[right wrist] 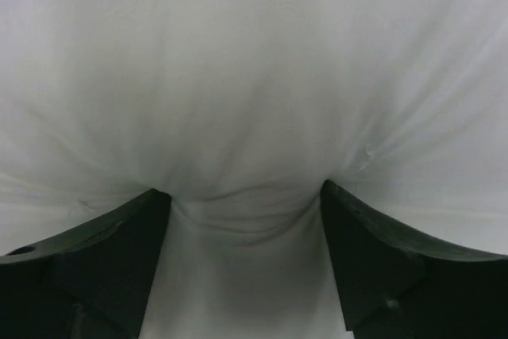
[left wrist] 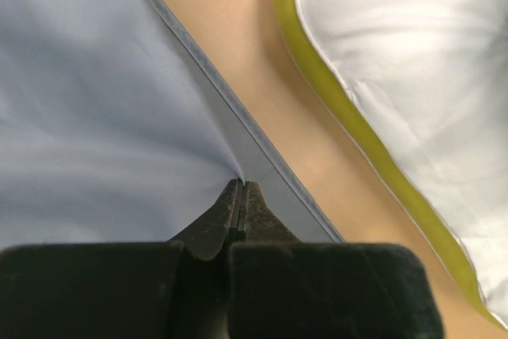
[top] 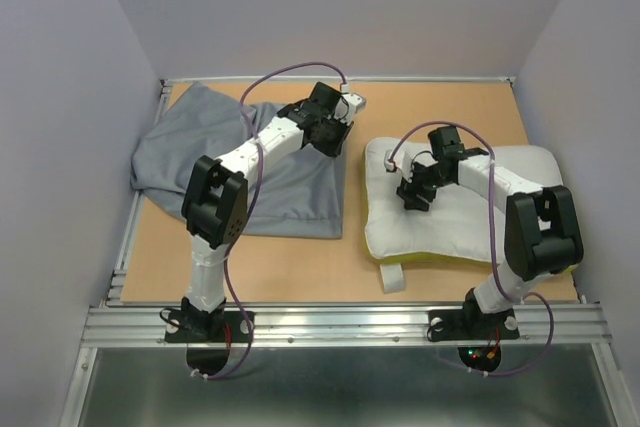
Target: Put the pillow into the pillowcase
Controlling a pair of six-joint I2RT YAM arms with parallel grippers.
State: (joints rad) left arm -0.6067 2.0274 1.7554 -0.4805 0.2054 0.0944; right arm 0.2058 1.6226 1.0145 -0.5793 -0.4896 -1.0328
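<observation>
The left gripper (left wrist: 241, 190) has its fingers together, pinching the grey pillowcase (left wrist: 95, 101) at its right edge. The pillowcase lies on the left of the table (top: 290, 265). The right gripper (right wrist: 246, 196), fingers apart, presses into the white pillow (right wrist: 254, 53) on the right.

1. pillowcase (top: 300, 197): slate-grey thin fabric sack, lies on left half of the table (top: 300, 267). Wrinkled, far-left end bunched up, right part flatter. Straight stitched hem (left wrist: 238, 113) along the right edge, facing the pillow.
2. pillow (top: 440, 232): white, soft, lies flat on right half. Yellow band (top: 420, 258) runs along near and left side edges. Small white tag (top: 392, 275) sticks out at near-left corner.
3. Both apart, strip of bare table between. Pillow fully outside the case.
4. Pillow top dented left of centre, cover puckered into creases.
</observation>
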